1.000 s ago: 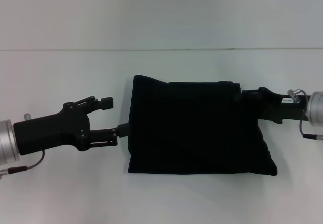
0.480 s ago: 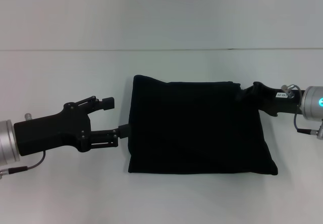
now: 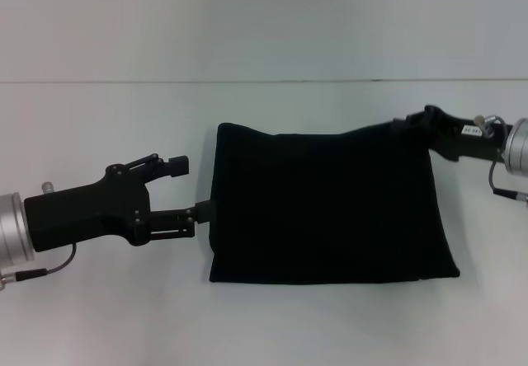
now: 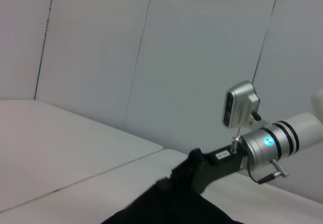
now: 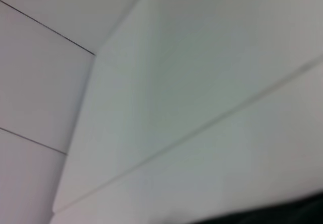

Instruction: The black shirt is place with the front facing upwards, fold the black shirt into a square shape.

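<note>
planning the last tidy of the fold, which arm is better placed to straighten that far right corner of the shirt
Right, probably. The right gripper is at the far right corner of the folded black cloth shirt, which is drawn toward it. The left gripper, open, sits at the opposite, left edge.

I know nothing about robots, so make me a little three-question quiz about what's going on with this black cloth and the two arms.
1. True or false: the black shirt is spread out flat with both sleeves showing.
2. Which gripper is at the shirt's far corner on the robot's right? A) left gripper B) right gripper C) neither
3. Fill in: the left gripper has its fingers ____, with the lower finger at the shirt's edge.

Key
1. False: it lies folded into a rough rectangle on the white table, no sleeves showing.
2. B: the right gripper meets that corner, which is pulled up toward it.
3. Open: the upper finger is clear of the cloth.
</note>
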`<state>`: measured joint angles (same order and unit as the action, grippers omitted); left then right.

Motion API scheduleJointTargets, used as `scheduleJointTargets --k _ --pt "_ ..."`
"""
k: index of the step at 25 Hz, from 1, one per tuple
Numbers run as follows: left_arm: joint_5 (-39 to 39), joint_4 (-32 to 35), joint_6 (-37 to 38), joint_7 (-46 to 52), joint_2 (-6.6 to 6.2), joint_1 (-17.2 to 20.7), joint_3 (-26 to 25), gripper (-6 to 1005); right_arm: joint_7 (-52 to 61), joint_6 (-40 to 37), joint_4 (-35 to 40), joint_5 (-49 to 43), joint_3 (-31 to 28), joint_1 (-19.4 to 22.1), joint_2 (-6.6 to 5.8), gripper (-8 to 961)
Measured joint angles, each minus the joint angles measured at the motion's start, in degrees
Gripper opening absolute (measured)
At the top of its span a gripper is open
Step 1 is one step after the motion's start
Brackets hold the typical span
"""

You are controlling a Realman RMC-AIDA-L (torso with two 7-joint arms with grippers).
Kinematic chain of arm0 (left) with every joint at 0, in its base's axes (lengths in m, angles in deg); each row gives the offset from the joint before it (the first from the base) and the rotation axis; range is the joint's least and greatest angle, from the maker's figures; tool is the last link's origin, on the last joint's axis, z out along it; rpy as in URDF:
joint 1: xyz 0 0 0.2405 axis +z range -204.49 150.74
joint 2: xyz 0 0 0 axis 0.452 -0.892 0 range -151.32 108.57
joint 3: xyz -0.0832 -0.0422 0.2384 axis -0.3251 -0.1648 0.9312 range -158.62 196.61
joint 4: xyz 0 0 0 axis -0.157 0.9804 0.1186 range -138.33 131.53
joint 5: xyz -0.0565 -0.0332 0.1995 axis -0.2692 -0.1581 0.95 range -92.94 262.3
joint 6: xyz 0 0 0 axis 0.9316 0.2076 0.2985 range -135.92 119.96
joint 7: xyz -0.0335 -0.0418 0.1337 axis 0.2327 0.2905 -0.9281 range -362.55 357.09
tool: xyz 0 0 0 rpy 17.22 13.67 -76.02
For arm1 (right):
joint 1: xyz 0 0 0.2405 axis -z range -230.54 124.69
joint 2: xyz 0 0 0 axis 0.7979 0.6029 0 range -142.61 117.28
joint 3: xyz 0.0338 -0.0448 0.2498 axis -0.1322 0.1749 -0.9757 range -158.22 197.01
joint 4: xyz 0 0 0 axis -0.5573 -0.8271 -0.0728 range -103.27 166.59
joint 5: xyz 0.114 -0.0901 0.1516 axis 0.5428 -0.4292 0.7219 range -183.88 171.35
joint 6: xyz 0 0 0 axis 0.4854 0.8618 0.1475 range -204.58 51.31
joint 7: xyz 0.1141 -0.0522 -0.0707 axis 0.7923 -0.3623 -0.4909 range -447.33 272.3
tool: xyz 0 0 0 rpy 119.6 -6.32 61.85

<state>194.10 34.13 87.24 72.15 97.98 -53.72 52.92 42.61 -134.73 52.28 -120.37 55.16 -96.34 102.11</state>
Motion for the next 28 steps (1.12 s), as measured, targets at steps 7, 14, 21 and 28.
scheduleJointTargets --k 7,14,21,28 --pt "-0.2 0.0 0.2 0.1 0.05 -0.2 0.0 950 -12.0 5.7 -0.3 9.1 0.0 -0.3 1.12 22" --pt "-0.2 -0.5 1.2 0.5 0.15 -0.7 0.0 950 -17.3 15.6 -0.8 9.7 0.4 -1.5 3.62 24" --pt "-0.1 -0.9 1.7 3.0 0.35 -1.6 0.0 950 -21.2 22.4 -2.9 9.8 0.4 -2.6 4.71 25" --pt "-0.2 -2.6 1.6 6.1 0.25 -2.3 -0.5 950 -21.2 24.6 -3.6 10.1 0.0 -1.1 4.75 27"
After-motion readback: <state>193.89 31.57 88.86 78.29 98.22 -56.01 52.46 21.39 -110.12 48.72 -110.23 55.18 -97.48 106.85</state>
